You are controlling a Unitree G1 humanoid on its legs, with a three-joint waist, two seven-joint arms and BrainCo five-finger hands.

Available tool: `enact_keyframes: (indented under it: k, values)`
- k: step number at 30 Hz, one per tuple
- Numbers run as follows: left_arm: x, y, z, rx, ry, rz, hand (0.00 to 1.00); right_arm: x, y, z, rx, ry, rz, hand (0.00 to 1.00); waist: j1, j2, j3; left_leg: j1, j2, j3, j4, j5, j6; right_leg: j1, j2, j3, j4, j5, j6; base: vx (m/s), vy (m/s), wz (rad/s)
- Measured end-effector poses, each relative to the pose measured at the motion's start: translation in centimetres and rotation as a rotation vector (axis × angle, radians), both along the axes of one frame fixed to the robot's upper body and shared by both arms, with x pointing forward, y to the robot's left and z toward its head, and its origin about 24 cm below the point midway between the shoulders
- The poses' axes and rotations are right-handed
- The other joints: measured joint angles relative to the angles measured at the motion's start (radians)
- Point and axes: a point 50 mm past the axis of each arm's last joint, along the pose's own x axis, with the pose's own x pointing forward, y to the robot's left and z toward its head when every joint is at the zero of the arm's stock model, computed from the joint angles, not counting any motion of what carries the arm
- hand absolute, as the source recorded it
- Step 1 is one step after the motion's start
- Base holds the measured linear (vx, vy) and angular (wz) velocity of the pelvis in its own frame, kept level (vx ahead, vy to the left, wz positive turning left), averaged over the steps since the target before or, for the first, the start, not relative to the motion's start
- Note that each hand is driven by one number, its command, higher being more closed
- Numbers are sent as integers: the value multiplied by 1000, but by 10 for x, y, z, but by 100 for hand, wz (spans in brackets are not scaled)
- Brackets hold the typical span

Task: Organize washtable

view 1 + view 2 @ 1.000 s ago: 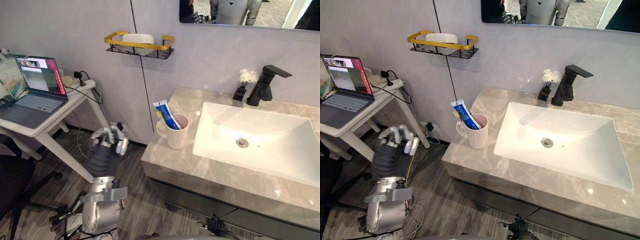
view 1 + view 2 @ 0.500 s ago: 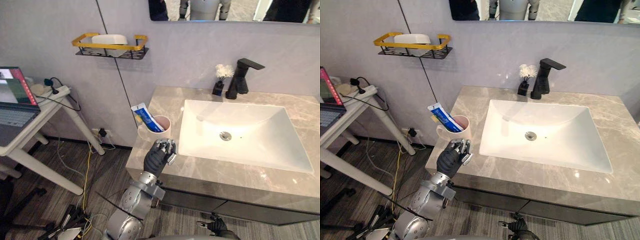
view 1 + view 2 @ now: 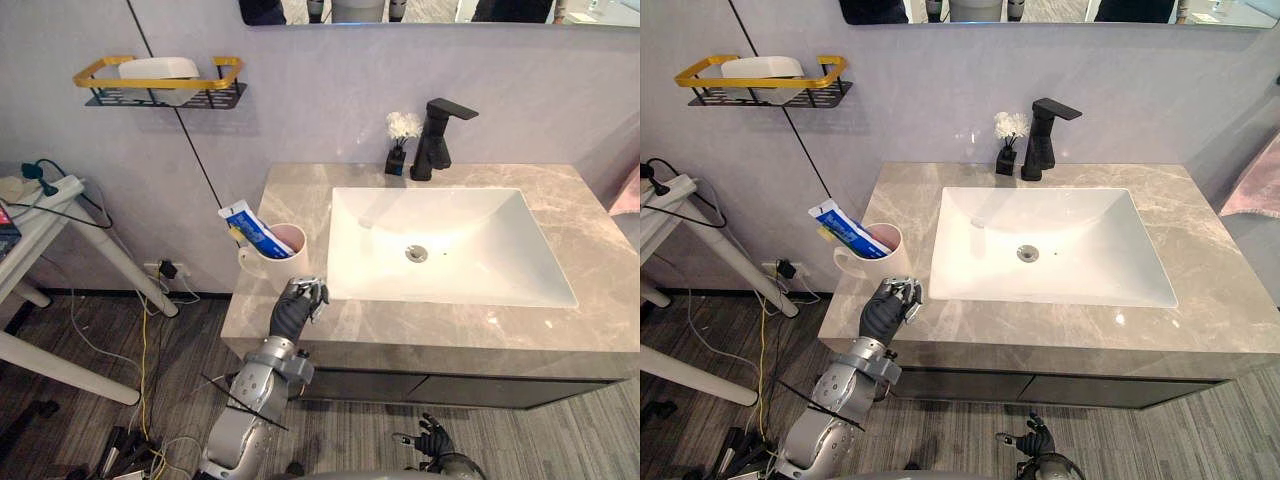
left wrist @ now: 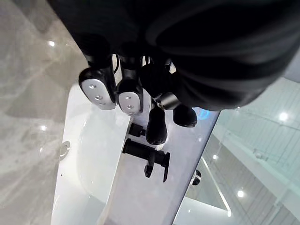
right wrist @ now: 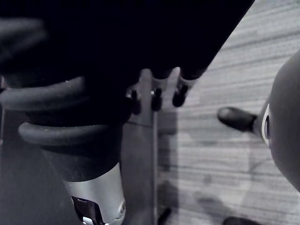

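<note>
While the curled left hand (image 3: pixel 296 306) hangs near, cup (image 3: pixel 279 268) holding toothpaste tube (image 3: pixel 254 231)

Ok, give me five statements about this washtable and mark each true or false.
1. The toothpaste tube stands in the cup. True.
2. The left hand grips the cup. False: it is at the front edge of the counter, beside the cup, holding nothing.
3. The faucet sits at the front edge of the sink. False: it stands behind the sink, by the wall.
4. A small vase of white flowers stands just left of the faucet. True.
5. The wall shelf holds nothing. False: a white object lies in it.
</note>
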Motion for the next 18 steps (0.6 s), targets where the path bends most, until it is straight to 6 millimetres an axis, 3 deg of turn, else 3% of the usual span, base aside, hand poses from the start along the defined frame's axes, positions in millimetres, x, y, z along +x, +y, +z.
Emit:
enact_keyframes:
  k: [9,18]
  values:
    - [3,12,1,41,-11,99,100,0,0,0,0,-4,0,0,3,-13,8,-13,-4,3,10,0,0,-6,-13,5,4,3,4,10,3,1]
    - [-3,21,-6,48,23,143,100,0,0,2,8,-18,4,0,1,-7,11,3,10,32,1,-1,0,-5,4,28,-1,10,-3,-45,-18,-10]
